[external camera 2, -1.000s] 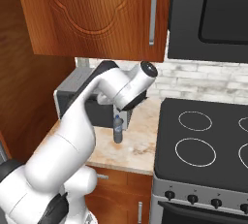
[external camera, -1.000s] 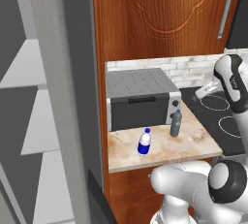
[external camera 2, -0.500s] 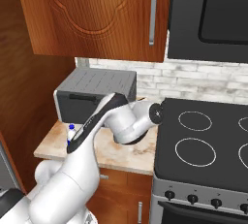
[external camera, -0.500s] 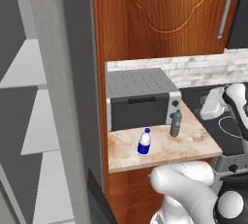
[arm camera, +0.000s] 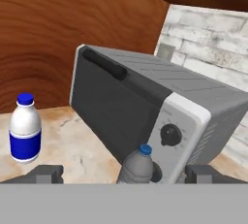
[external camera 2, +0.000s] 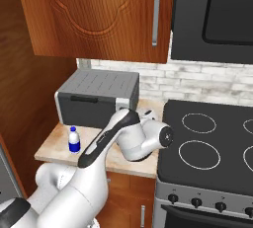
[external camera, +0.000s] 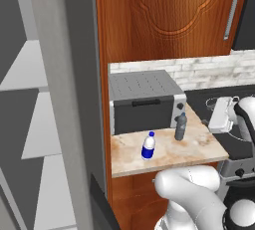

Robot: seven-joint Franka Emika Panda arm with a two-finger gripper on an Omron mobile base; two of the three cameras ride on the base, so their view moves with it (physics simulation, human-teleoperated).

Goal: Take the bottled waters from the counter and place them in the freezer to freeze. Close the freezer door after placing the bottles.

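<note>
Here, pincer spread wide and empty, tips still short of the grey bottle.

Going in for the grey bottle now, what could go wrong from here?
1. The grey bottle stands just in front of the toaster oven, so a finger of the open gripper may hit the oven's front.
2. A sideways bump might tip the upright bottle on the counter.
3. The blue-label bottle stands near the counter's front edge.
</note>
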